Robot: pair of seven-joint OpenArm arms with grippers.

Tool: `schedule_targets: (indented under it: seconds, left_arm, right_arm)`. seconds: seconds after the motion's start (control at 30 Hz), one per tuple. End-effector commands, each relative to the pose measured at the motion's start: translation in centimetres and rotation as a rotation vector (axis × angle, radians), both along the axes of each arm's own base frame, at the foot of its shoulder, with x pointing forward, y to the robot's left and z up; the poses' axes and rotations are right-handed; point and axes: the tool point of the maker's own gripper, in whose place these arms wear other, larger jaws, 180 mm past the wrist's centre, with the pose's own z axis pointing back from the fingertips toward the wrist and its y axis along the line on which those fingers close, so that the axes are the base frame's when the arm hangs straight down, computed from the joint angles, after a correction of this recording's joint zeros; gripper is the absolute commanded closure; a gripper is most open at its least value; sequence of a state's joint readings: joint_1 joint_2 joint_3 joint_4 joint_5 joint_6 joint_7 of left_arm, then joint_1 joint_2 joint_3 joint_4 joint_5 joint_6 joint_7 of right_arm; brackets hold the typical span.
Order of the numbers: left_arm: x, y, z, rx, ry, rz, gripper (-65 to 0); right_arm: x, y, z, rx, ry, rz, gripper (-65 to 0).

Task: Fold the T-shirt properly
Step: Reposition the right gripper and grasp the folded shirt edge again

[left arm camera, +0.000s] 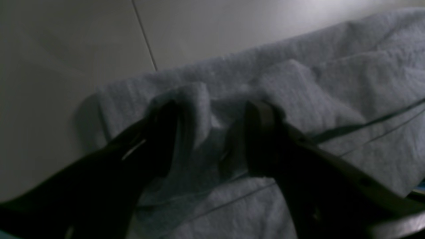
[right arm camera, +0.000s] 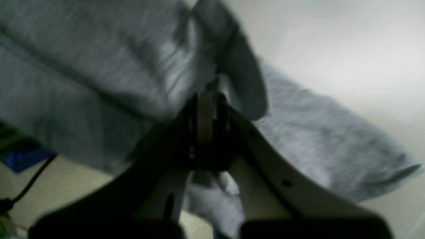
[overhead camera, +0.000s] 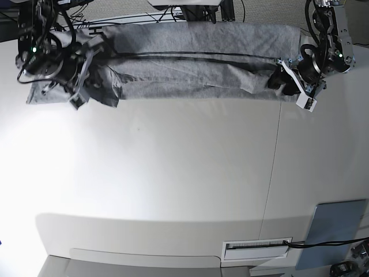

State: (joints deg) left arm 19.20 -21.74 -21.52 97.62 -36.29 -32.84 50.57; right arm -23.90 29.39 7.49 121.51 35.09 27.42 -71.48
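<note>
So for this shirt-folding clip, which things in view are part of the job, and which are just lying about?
Part of the job:
- T-shirt, bunched in a long band along the far table edge
- left gripper, fabric between its fingers
- right gripper, shut on a fold

Just lying about:
- grey panel at the near corner
- white labelled strip
- cables behind the table

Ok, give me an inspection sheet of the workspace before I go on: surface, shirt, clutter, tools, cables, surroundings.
Surface: white table, one seam line.
Job's things: grey T-shirt stretched in a long band along the far edge, creased.
Clutter: nothing seen.
Tools: left tool spread, fabric bunched between its fingers; right tool shut on a fold of shirt.
Cables: black cable at the near right corner.
Surroundings: grey panel beside that corner.
</note>
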Motion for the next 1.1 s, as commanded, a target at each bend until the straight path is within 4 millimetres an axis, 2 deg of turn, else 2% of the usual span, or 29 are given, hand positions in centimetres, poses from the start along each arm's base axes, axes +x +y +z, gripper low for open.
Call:
schedule_targets:
  seconds: [0.0, 0.2, 0.33, 1.07]
  left_arm:
    - [0.8, 0.3, 1.1, -0.004, -0.044, 0.001, -33.5]
    - [0.8, 0.3, 1.1, -0.004, -0.044, 0.001, -33.5]
    - [0.8, 0.2, 1.1, -0.004, -0.044, 0.001, -33.5]
    - [0.8, 0.3, 1.2, -0.004, -0.045, 0.001, -33.5]
  right_arm:
    - [0.0, 0.4, 0.6, 0.019, -0.024, 0.020, 0.0]
    - [-3.5, 3.5, -0.1, 0.170, 0.060, 0.110, 0.0]
    - [-4.1, 4.7, -0.2, 0.223, 0.063, 0.119, 0.0]
    - [-5.5, 5.3, -0.4, 0.222, 0.104, 0.215, 0.0]
